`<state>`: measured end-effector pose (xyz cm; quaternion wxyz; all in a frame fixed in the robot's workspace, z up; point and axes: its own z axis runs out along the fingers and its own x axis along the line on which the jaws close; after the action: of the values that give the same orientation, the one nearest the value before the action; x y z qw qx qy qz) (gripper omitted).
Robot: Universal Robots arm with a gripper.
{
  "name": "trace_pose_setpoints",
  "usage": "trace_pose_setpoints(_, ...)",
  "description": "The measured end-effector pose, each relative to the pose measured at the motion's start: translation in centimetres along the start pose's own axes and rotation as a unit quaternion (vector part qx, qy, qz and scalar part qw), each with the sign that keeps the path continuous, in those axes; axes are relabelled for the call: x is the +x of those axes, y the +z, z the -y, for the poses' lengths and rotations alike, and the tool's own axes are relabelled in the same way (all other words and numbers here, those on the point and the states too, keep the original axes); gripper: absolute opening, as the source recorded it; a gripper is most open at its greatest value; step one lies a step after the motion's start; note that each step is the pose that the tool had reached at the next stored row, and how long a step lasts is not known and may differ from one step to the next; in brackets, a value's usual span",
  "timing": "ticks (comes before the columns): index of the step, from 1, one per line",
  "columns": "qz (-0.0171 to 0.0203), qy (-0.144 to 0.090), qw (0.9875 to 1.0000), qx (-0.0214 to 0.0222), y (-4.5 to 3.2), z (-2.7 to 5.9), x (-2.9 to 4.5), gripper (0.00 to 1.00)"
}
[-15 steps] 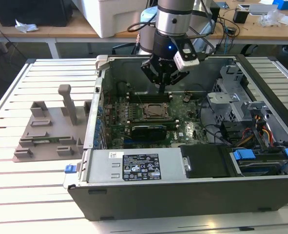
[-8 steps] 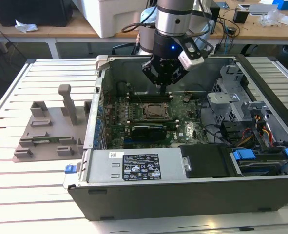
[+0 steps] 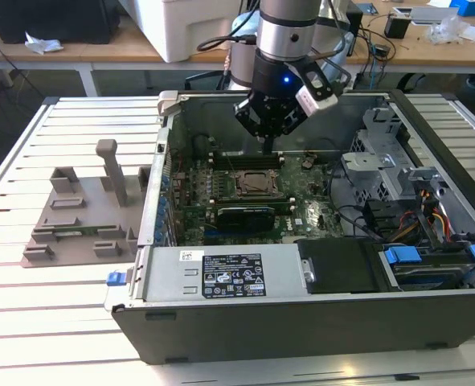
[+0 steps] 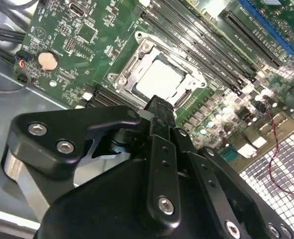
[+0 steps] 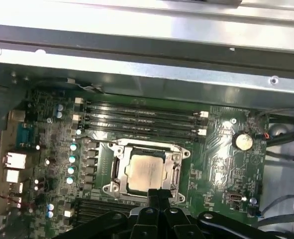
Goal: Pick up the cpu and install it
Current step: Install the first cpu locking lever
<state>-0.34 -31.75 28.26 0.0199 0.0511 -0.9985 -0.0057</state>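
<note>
The cpu point(image 5: 146, 173) is seen lying flat inside the motherboard socket point(image 5: 118, 169), framed by the socket's bright metal bracket, so it is judged to be already seated there. The gripper point(image 4: 159, 107) is held just above one edge of the socket, its black fingers drawn together with nothing between them. The chip's top is a dull silvery square; the green motherboard point(image 3: 317, 217) around it is crowded with long dark memory slots point(image 5: 137, 119). The grey steel case point(image 3: 301, 318) rests on a slatted counter point(image 3: 28, 322).
</note>
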Motion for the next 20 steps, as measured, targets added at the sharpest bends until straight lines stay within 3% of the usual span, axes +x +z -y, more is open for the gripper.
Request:
trace_pose_setpoints(2,-0.0001,0.0,1.0,0.0,0.02,-0.05,0.56,0.11)
trace_pose_setpoints(3,0.0,0.0,1.0,-0.0006,0.07,-0.18,1.82,0.11)
trace_pose_setpoints(6,0.0002,0.0,1.0,-0.0021,0.17,-0.37,3.61,0.11)
trace_pose_setpoints(8,0.0002,0.0,1.0,-0.0022,0.21,-0.43,4.29,0.11)
trace_pose_setpoints(9,0.0003,0.0,1.0,-0.0022,0.27,-0.53,5.17,0.11)
trace_pose_setpoints(11,0.0004,0.0,1.0,-0.0023,0.35,-0.85,6.18,0.11)
trace_pose_setpoints(17,0.0003,0.0,1.0,-0.0022,0.57,-3.11,7.93,0.11)
trace_pose_setpoints(20,0.0003,0.0,1.0,-0.0022,0.85,-3.58,8.26,0.11)
